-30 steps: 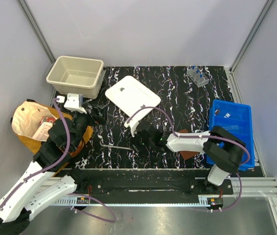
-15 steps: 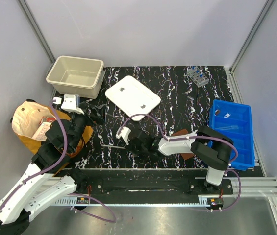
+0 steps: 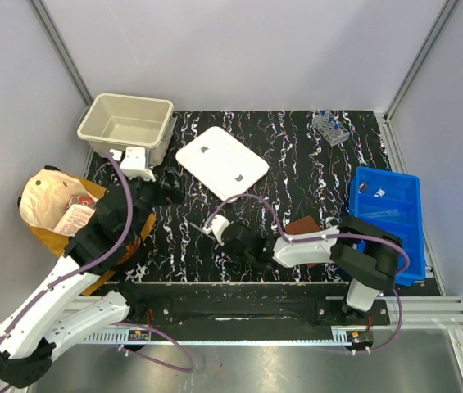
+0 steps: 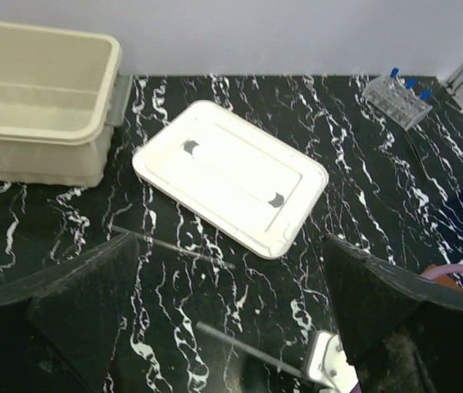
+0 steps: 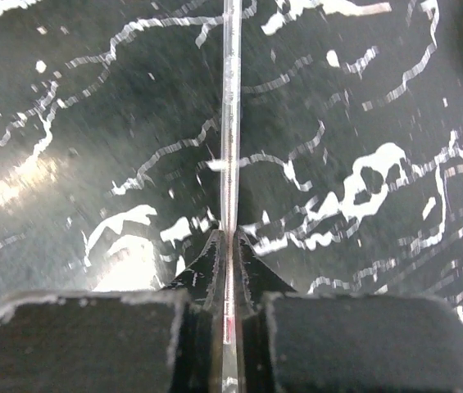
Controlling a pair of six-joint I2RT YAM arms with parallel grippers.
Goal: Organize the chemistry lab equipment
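Thin silvery rod (image 5: 229, 123) runs straight out over the black marbled table (image 5: 75, 115), its near end pinched between the fingers of the right hand (image 5: 229, 246). Left hand (image 4: 231, 315) hangs spread above the table. Farther back sit a white lid (image 4: 231, 176), a beige tub (image 4: 34, 98) and a small tube rack (image 4: 395, 88), near the grey wall (image 4: 297, 33)
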